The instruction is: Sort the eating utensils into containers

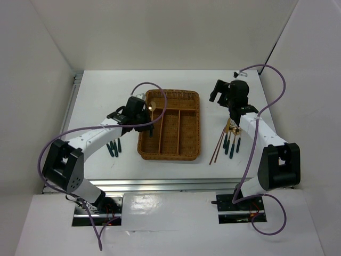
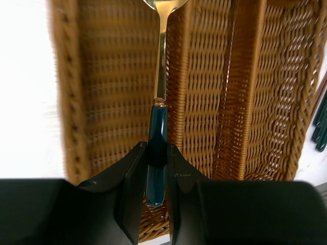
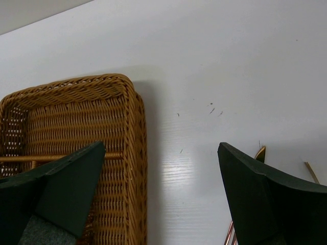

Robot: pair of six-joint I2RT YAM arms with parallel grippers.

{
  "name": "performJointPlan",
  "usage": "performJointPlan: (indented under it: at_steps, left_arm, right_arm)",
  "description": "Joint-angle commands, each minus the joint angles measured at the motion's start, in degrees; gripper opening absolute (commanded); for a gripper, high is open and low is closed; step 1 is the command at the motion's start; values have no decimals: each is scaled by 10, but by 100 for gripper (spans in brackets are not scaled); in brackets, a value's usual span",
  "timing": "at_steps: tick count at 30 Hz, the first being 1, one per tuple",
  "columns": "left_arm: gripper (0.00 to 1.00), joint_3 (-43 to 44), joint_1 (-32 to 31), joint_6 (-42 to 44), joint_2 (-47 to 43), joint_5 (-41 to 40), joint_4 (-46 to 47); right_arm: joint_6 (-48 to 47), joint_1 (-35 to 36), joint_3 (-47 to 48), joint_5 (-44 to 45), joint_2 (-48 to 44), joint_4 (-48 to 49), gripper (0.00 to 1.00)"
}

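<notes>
White walls box in a white table (image 1: 96,101), where a rectangular brown woven wicker cutlery tray (image 1: 198,128) sits in the middle. The left gripper (image 1: 143,109) is over the middle of the tray's left side, its jaws narrowed on the dark teal handle of a small gold-headed spoon (image 1: 151,105). In the left wrist view the black fingers (image 2: 134,173) pinch that handle on both sides and the spoon (image 2: 159,76) reaches out over the leftmost long slot beside its divider. Its bowl is cut off at the top edge, and whether it touches the weave cannot be told.

Several teal-handled utensils (image 1: 114,146) lie left of the tray with their heads hidden under the left arm. Right of the tray lie more teal-handled pieces (image 1: 232,143) and thin reddish-brown chopsticks (image 1: 217,145); which are forks or knives is too small to tell.

The right gripper (image 1: 222,92) hangs above the bare table beyond them, jaws spread wide and holding nothing. Its own view shows a gold tip (image 3: 260,153) past one finger.
</notes>
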Motion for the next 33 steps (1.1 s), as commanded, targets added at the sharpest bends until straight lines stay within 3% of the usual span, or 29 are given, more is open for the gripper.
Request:
performJointPlan:
  at_steps: [1,10,24,28,33]
  left_arm:
    - [27,27,-14,17,37,7,17]
    - [27,40,-14,22,79,-4,0]
    - [51,58,-20,28,113,-10,-13]
    - [53,63,-20,34,56,-18,-19]
    - [69,49,-20,46,-33,-47,-19]
  right_arm:
    - [8,1,-4,22,-14,-3,100]
    - [8,1,-4,27,-9,-3,100]
    - [8,1,3,17,2,-10,100]
    - [8,1,3,17,2,-10,100]
    - [8,1,3,10,2,-10,100]
